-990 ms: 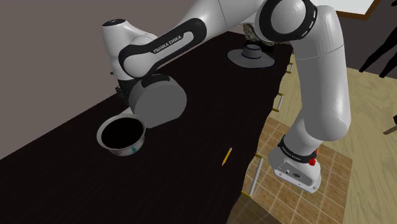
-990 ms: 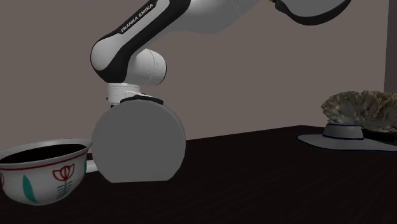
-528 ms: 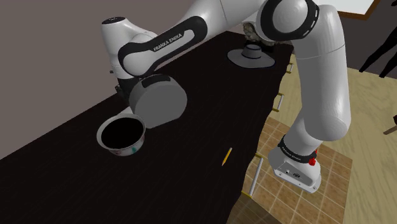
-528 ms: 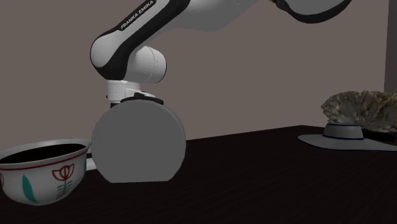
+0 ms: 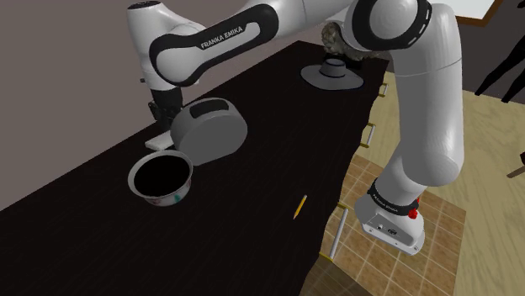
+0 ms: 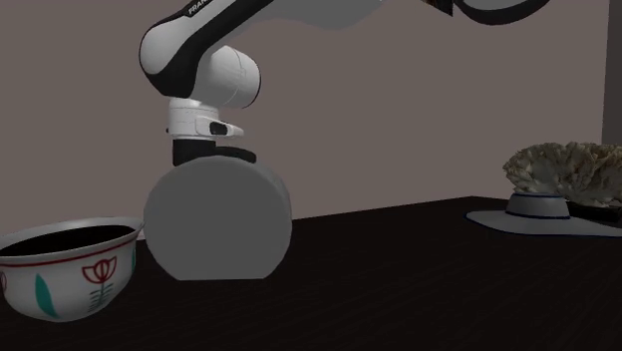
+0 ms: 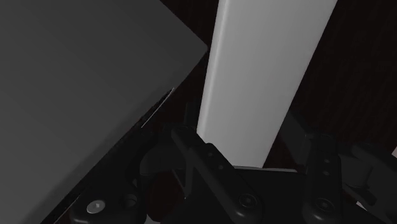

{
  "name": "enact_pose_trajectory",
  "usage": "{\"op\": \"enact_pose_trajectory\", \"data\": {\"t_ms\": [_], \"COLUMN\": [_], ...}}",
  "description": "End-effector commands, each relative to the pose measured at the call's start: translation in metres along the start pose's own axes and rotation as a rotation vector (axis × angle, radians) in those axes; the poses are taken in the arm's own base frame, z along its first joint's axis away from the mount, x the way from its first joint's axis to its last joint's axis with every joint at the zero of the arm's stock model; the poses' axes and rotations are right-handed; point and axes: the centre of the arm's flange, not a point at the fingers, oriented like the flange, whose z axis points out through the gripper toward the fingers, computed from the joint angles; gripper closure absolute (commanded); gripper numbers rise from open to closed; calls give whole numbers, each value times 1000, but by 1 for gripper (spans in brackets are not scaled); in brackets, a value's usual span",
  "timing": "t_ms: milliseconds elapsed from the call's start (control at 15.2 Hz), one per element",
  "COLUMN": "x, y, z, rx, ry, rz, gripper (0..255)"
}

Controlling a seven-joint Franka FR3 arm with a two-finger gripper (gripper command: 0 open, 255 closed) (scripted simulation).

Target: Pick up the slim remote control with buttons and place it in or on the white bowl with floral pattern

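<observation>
Beside the bowl (image 5: 166, 199), the arm (image 5: 210, 50) bends down, jaws clenched on the pale remote (image 7: 261, 76).

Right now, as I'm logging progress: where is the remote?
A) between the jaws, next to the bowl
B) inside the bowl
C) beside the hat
A: in the wrist view the pale remote runs between the jaws, and the shoulder view puts it just beside the bowl.
</observation>
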Motion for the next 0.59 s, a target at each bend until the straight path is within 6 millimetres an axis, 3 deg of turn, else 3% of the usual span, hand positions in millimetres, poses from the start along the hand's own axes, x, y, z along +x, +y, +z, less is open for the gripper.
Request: {"op": "enact_pose_trajectory", "data": {"t_ms": [0,528], "x": [-1,-1], "y": [0,-1], "z": [-10,-53], "rx": [0,0], "ry": [0,0], "rz": [0,0], "gripper": [255,255]}}
